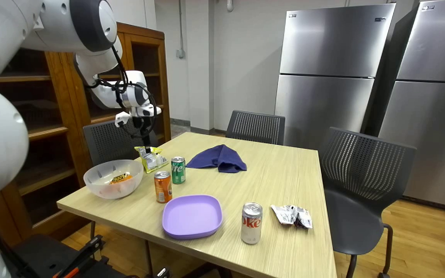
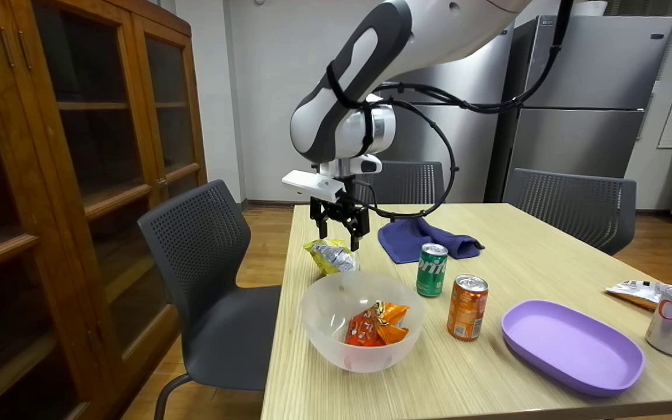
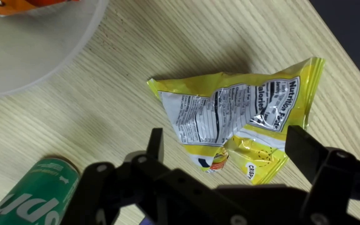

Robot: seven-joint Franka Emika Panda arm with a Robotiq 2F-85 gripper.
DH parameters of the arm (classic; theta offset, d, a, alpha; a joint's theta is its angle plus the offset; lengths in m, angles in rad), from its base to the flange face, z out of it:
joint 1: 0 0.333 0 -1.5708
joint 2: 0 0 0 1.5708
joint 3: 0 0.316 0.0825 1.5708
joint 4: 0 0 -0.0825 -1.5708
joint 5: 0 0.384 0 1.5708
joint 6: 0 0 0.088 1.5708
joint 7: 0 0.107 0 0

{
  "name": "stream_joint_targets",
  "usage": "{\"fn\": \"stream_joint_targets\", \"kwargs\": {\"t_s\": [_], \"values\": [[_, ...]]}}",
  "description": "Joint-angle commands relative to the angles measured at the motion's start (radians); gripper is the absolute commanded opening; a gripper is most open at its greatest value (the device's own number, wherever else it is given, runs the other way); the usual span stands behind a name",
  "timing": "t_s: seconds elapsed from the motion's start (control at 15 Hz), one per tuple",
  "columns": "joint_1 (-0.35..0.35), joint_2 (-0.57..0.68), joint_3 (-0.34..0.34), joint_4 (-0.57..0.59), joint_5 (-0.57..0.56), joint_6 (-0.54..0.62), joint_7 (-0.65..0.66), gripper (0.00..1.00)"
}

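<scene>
While the hand [image 2: 339,236] hangs spread wide, gripping nothing, just above the yellow packet [image 3: 208,109] on the surface [image 3: 120,93] near the bowl [image 3: 84,40], one finger [image 3: 305,151] overlaps the packet's edge in the wrist view. Off-centre lowering could pin it; glossy, crumpled film could slip.

White jointed robot arm with dark-grey bands [image 1: 58,31] stands at near left in an exterior view, bent over and reaching far. White-and-silver wrist [image 2: 352,140] tips downward. Black two-finger gripper [image 2: 339,238] points down, fingers [image 3: 156,145] spread well apart. Full arm pose hard to judge, cropped in both exterior views.
</scene>
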Motion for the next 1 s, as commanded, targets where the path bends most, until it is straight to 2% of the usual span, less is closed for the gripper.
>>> {"fn": "stream_joint_targets", "kwargs": {"t_s": [0.0, 0.53, 0.67, 0.93], "values": [[-0.009, 0.014, 0.008, 0.038, 0.02, -0.047, 0.017, 1.0], [-0.023, 0.038, 0.007, 0.052, 0.031, -0.075, 0.021, 1.0], [-0.026, 0.04, 0.007, 0.053, 0.033, -0.076, 0.021, 0.74], [-0.028, 0.039, 0.007, 0.053, 0.037, -0.077, 0.021, 0.42]]}}
